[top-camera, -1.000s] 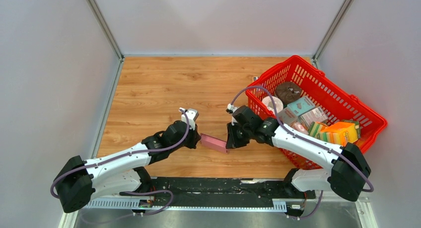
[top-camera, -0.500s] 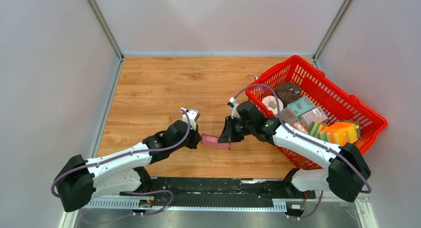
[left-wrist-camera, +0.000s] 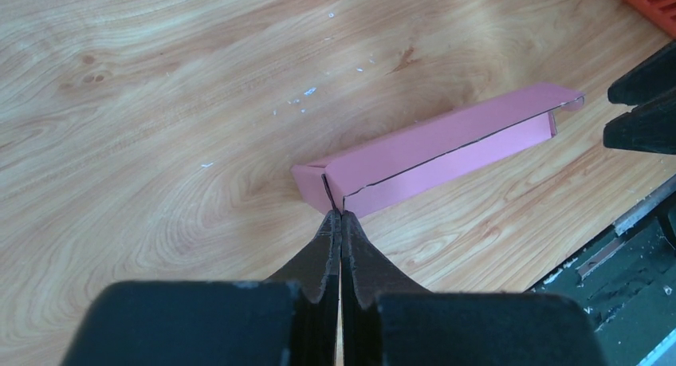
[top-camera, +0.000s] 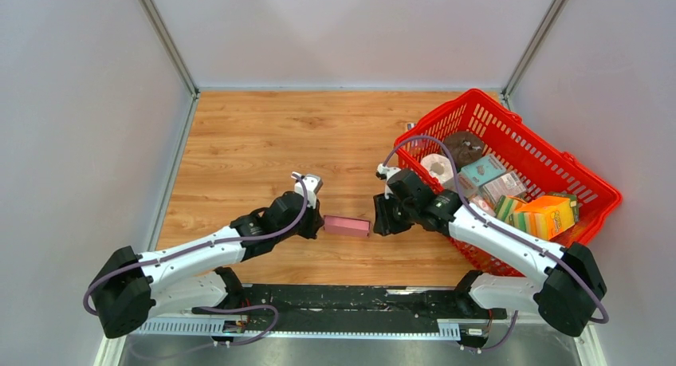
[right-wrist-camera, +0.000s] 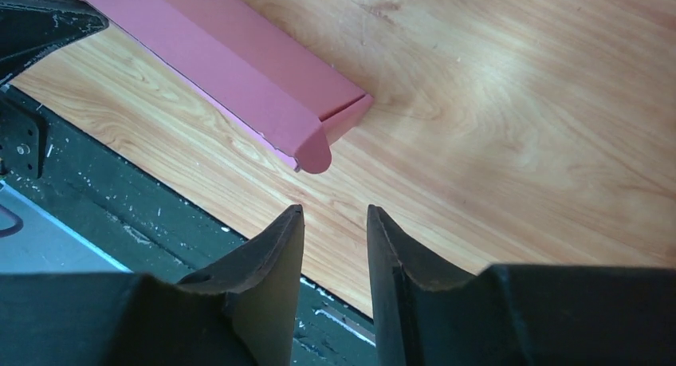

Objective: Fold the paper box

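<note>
The paper box (top-camera: 347, 226) is a long narrow pink folded box held above the wooden table between my grippers. My left gripper (top-camera: 318, 225) is shut, and in the left wrist view its tips (left-wrist-camera: 340, 216) pinch the near end of the box (left-wrist-camera: 430, 155). My right gripper (top-camera: 380, 222) is open and empty, just off the box's right end. In the right wrist view (right-wrist-camera: 335, 210) the box (right-wrist-camera: 239, 59) lies ahead to the left, with a rounded tab sticking out at its end.
A red basket (top-camera: 522, 147) stands at the right, holding a toilet roll (top-camera: 437, 166), a teal box (top-camera: 481, 171), an orange box (top-camera: 550, 210) and other goods. A black rail (top-camera: 359, 298) runs along the table's near edge. Grey walls enclose the table.
My right gripper has let go of the box's right end and drawn back to the right. The box has swung from tilted to level, still pinched by the left gripper.
</note>
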`<state>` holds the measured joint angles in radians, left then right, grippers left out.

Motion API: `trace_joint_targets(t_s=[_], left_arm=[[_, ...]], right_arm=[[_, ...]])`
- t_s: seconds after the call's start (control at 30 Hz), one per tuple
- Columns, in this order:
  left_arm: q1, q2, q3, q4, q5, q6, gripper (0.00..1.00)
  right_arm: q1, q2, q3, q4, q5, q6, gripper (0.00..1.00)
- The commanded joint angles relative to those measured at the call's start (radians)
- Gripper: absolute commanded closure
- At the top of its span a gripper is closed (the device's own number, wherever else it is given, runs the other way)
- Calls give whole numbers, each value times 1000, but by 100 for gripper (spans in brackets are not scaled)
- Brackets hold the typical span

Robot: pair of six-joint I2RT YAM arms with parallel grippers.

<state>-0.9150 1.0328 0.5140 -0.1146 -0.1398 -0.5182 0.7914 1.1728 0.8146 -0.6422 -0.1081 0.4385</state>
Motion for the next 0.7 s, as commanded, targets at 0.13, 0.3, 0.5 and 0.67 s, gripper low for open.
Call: trace_joint_targets(t_s=[0.13, 0.3, 0.5, 0.67], left_arm=[[-4, 27, 46, -48, 11, 21, 100], [-4, 30, 46, -42, 11, 21, 100], [-4, 52, 58, -40, 23, 32, 100], [-4, 62, 69, -42, 22, 41, 100]], right_arm=[[5, -1, -22, 215, -7, -96, 60], [3, 16, -28, 260, -16, -121, 62], [5, 33, -29, 259, -1, -124, 66], [8, 25, -55, 240, 25, -115, 66]])
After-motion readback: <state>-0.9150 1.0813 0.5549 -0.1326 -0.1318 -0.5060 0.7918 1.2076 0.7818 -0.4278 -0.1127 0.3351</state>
